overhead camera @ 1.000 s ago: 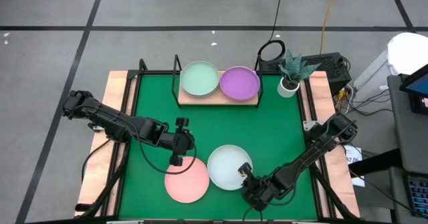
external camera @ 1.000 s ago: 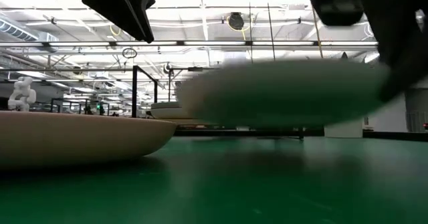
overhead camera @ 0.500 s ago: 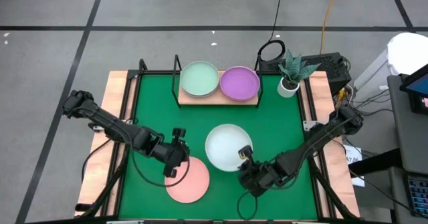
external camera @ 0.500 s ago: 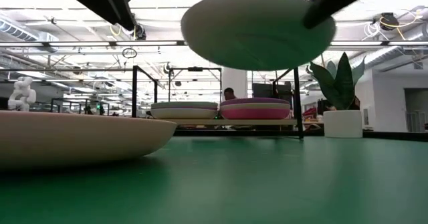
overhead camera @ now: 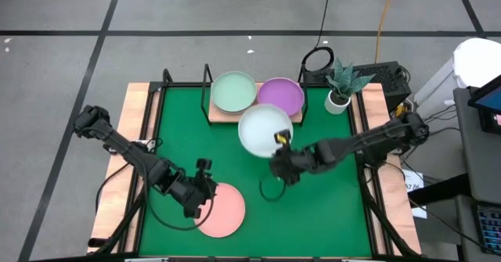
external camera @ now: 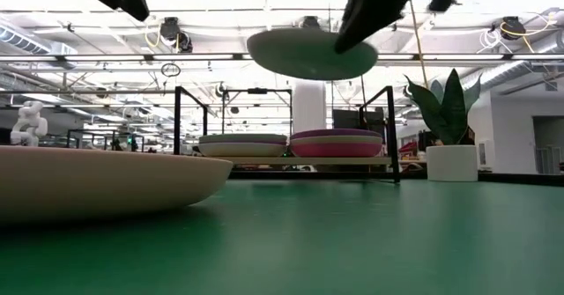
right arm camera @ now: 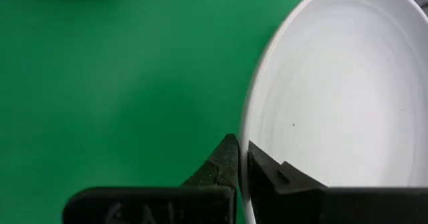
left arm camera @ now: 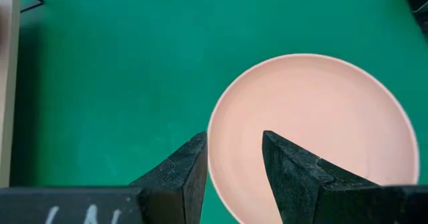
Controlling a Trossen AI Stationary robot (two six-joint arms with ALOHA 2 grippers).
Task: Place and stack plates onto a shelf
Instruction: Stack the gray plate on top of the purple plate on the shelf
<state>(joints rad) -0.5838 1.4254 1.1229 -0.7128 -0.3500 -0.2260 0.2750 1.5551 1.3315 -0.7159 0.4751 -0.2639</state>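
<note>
My right gripper (overhead camera: pixel 278 142) is shut on a pale white plate (overhead camera: pixel 263 127), carried in the air just in front of the shelf (overhead camera: pixel 255 115); the low view shows the plate (external camera: pixel 308 54) above shelf height. On the wooden shelf board sit a mint plate (overhead camera: pixel 235 91) and a purple plate (overhead camera: pixel 280 96). A salmon pink plate (overhead camera: pixel 222 209) lies flat on the green mat. My left gripper (left arm camera: pixel 231 160) is open, and hangs above that plate's left rim (left arm camera: pixel 210 150), one finger on either side, apart from it. My right gripper pinches the white plate's rim (right arm camera: pixel 245 136) on its near-right side, one finger over the inner face and one on the outer wall. The fingers come at it from the table's right and near side. The plate is lifted clear and stays nearly level.
A small potted plant (overhead camera: pixel 339 84) stands right of the shelf, with a black cable loop (overhead camera: pixel 317 59) behind it. Black wire uprights (external camera: pixel 177 123) frame the shelf. The green mat (overhead camera: pixel 329 207) lies open on its near-right part.
My right gripper has carried the white plate up off the mat and toward the far edge, from beside the salmon plate to just in front of the shelf. My left gripper has moved toward the near edge to the salmon plate's left rim.
</note>
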